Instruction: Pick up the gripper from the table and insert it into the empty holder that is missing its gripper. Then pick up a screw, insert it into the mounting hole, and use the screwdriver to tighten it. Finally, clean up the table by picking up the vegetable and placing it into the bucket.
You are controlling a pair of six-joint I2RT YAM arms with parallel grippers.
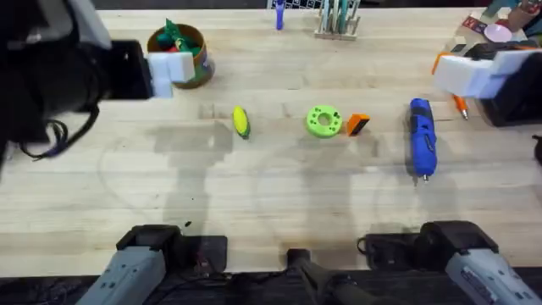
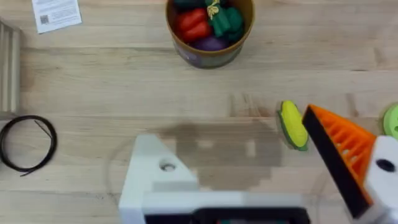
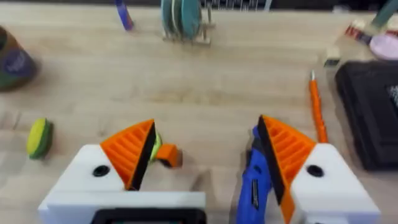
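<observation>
The small orange gripper (image 1: 358,124) lies on the table beside a green disc (image 1: 323,120). My left gripper (image 1: 169,66) hovers open by the bucket (image 1: 179,52). Its empty white holder (image 2: 158,171) has a bare mounting hole (image 2: 166,166), while its other finger carries an orange pad (image 2: 339,143). The yellow vegetable (image 1: 241,121) lies mid-table, also in the left wrist view (image 2: 292,124). At the far right my right gripper (image 1: 474,72) is open and empty, above the blue screwdriver (image 1: 422,138). The screwdriver (image 3: 255,180) sits by one of its pads. A screw is out of view.
The bucket (image 2: 210,28) holds red and green toy vegetables. A thin orange stick (image 1: 460,106) lies right of the screwdriver, with a black box (image 3: 373,106) beyond it. A rack of tools (image 1: 337,19) stands at the back edge. A black cable loop (image 2: 28,143) lies at the left.
</observation>
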